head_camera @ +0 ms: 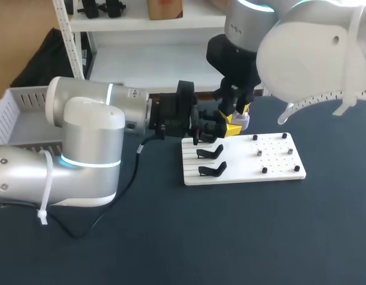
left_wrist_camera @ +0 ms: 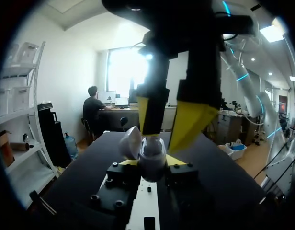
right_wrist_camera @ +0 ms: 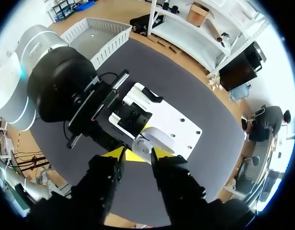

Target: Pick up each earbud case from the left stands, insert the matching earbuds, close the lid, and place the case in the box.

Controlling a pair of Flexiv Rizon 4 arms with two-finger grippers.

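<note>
Head view, from the left: a white slatted plastic bin (head_camera: pixel 13 107) sits at the left edge of the dark blue worktop (head_camera: pixel 260 237). The silver left arm (head_camera: pixel 88 139) lies beside the bin, reaching toward the middle. Its left pincer (head_camera: pixel 223 127) is clenched on a small rounded white earbud case (head_camera: pixel 242 121), one yellow tip on each flank. The case is held by the far edge of a flat white rectangular board (head_camera: pixel 281 161). The left wrist view shows the case's domed lid (left_wrist_camera: pixel 130 142) tipped open.

The right pincer (head_camera: pixel 241 110) comes down from above, released. Its tips are spread and straddle the open top of the case, in a tight space among the left pincer's fingers.

Two black wedge-shaped stands (head_camera: pixel 210 152) sit on the board's left part, near the left pincer. Small dark and silvery pegs (head_camera: pixel 264 170) dot its right part. Bare worktop spreads wide on the board's near side and to its right.
</note>
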